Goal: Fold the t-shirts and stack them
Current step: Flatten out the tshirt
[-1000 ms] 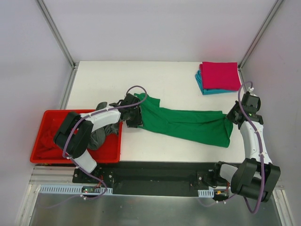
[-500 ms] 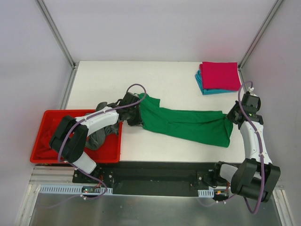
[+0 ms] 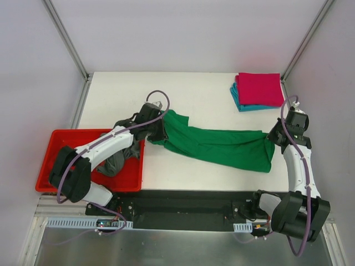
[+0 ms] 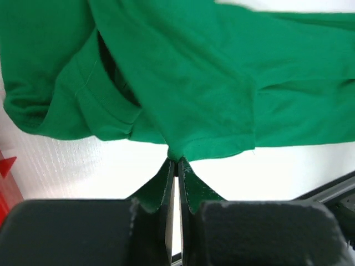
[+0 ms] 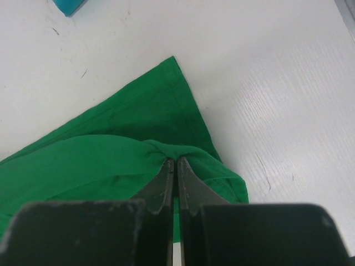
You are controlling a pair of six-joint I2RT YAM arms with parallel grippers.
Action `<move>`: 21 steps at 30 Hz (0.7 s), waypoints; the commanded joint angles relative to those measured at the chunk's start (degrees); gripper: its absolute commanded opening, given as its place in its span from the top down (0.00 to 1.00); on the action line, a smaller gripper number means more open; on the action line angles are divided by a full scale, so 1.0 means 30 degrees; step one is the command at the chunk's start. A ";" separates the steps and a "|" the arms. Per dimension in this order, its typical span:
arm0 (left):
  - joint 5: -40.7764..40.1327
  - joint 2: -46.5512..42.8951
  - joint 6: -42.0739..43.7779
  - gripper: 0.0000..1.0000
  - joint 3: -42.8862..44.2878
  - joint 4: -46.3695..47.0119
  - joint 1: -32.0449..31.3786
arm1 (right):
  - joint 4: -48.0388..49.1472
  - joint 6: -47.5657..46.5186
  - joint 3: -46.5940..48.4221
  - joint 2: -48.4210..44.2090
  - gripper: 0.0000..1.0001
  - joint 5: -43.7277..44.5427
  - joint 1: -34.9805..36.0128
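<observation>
Green t-shirt (image 3: 222, 145) pinched by closed left gripper (image 4: 176, 160) and right gripper (image 5: 173, 159).

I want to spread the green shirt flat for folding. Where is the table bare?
Bare table lies beyond the green shirt, left of the folded stack; a narrower strip lies between shirt and near edge. Crowded: the red tray on the left.

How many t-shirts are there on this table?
5: green shirt spread mid-table; magenta on teal, far right; dark grey and seemingly red in the tray; others may hide beneath.
</observation>
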 commanded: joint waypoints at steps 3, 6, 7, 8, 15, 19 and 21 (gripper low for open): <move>0.0005 -0.2986 0.2567 1.00 0.1388 0.0644 -0.0334 | 0.0438 -0.1275 0.0627 -0.1764 1.00 -0.1510 -0.0124; -0.0666 -0.4246 0.2919 1.00 0.2439 0.0645 -0.0334 | -0.0816 -0.1714 0.2000 -0.2790 1.00 -0.1400 -0.0124; -0.1016 -0.4743 0.3036 1.00 0.2937 0.0558 -0.0334 | -0.1489 -0.1831 0.2789 -0.3054 1.00 -0.0933 -0.0124; -0.1222 -0.5212 0.3182 1.00 0.3493 0.0470 -0.0334 | -0.2366 -0.1891 0.3493 -0.3375 0.99 -0.0319 -0.0124; -0.2630 -0.7880 0.4646 1.00 0.8618 -0.0144 -0.0334 | -0.6442 -0.1891 0.9789 -0.5311 1.00 0.0741 -0.0124; -0.2133 -0.8760 0.5731 1.00 1.2073 -0.0788 -0.0334 | -0.8494 -0.2358 1.4415 -0.5634 1.00 0.1823 -0.0124; -0.1841 -0.9024 0.6112 1.00 1.3888 -0.1111 -0.0334 | -0.9285 -0.2739 1.6758 -0.5547 1.00 0.2060 -0.0124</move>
